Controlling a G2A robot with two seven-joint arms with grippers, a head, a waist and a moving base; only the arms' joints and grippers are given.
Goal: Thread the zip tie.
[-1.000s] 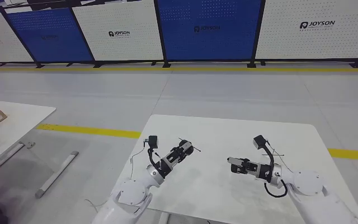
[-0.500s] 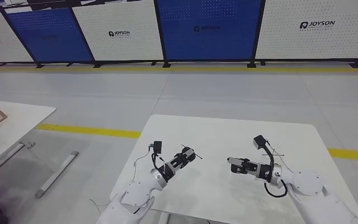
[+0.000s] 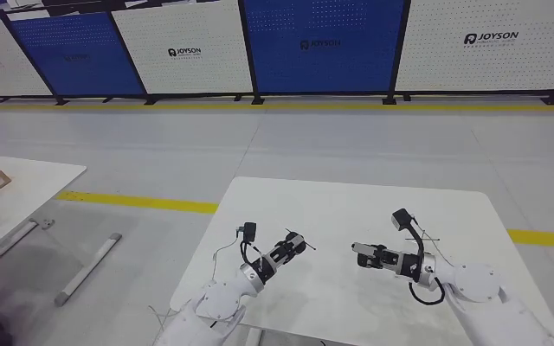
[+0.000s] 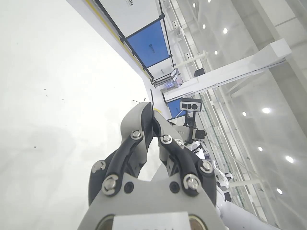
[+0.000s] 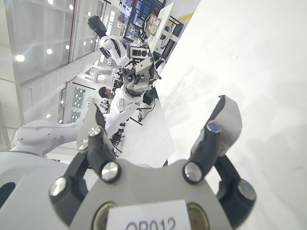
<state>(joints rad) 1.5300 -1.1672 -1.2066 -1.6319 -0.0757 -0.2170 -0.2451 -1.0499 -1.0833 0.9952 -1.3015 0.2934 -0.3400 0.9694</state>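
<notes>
A thin black zip tie [image 4: 151, 96] is pinched between the fingertips of my left gripper [image 4: 152, 110], and a short length of it pokes out past them. From above, this gripper [image 3: 293, 246] hovers over the table's front left part with the zip tie [image 3: 308, 246] pointing toward the other arm. My right gripper [image 3: 357, 253] hangs a short way to the right of it, facing it. Its fingers [image 5: 225, 111] stand wide apart with nothing between them, so the right gripper [image 5: 160, 111] is open. The right wrist view has the left gripper [image 5: 140, 72] farther off.
The white table [image 3: 346, 208] carries nothing else; its far half and right side are bare. Its front edge runs just beneath both arms. Grey floor with a yellow line surrounds it, and another white table [image 3: 35, 186] stands off to the left.
My left arm has shifted toward the table's front edge and slightly right, carrying the zip tie with it. The right arm has stayed put.
</notes>
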